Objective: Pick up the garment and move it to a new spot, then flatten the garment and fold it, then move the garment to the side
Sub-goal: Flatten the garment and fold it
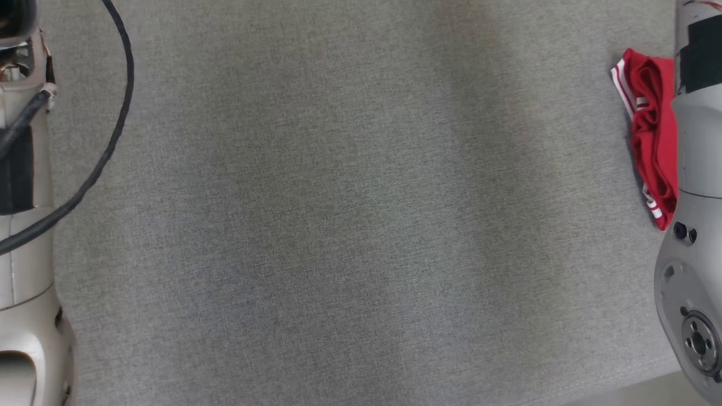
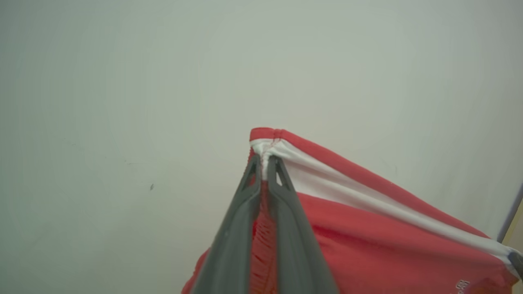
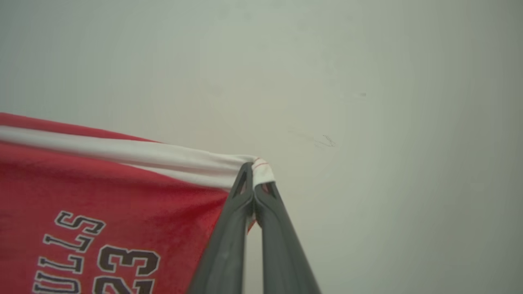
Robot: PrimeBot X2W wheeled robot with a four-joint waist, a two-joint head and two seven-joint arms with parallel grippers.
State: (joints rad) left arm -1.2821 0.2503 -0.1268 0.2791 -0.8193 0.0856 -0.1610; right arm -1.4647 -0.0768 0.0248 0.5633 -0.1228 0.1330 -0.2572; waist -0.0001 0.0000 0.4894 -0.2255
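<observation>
Both left claw and right claw clamp the garment, striped edge taut between.

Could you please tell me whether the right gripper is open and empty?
No, the right gripper is shut on the white-trimmed corner of the red garment.

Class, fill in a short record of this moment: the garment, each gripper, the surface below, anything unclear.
garment: red jersey, white band, lettering and 23, banded edge stretched taut
left gripper: shut on one banded corner
right gripper: shut on another banded corner
surface: grey fabric-covered table
unclear: bunched red cloth beside right forearm in head view; same garment or not, cannot tell
</observation>
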